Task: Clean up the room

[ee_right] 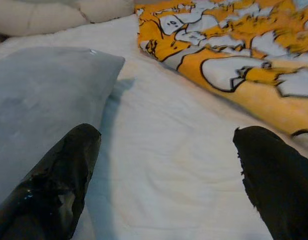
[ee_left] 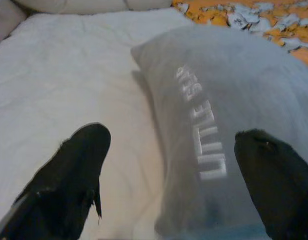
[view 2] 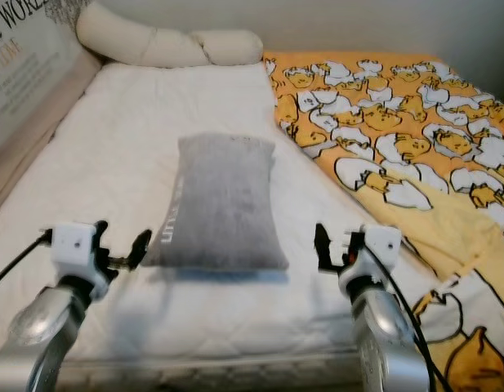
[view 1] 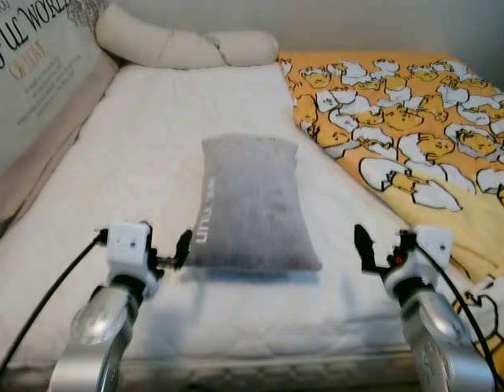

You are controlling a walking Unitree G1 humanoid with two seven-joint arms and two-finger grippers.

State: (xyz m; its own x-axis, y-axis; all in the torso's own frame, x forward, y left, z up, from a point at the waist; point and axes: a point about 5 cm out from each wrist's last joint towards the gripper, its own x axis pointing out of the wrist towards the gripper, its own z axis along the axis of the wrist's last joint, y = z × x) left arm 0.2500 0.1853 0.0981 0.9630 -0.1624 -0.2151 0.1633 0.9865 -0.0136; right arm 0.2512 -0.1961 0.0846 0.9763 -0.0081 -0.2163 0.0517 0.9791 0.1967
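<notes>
A grey pillow (view 1: 250, 202) with white lettering along its left side lies lengthwise in the middle of the white bed (view 1: 145, 139). My left gripper (view 1: 166, 253) hovers at the pillow's near left corner, open, one finger over the sheet and one over the pillow (ee_left: 218, 115). My right gripper (view 1: 378, 249) is open over bare sheet to the right of the pillow (ee_right: 39, 100), between it and the blanket. Neither gripper holds anything.
An orange and yellow cartoon blanket (view 1: 407, 122) covers the bed's right side. A long cream bolster (view 1: 178, 45) lies across the head of the bed. A padded wall panel with lettering (view 1: 31, 73) runs along the left. The mattress's near edge (view 1: 260, 359) is just before me.
</notes>
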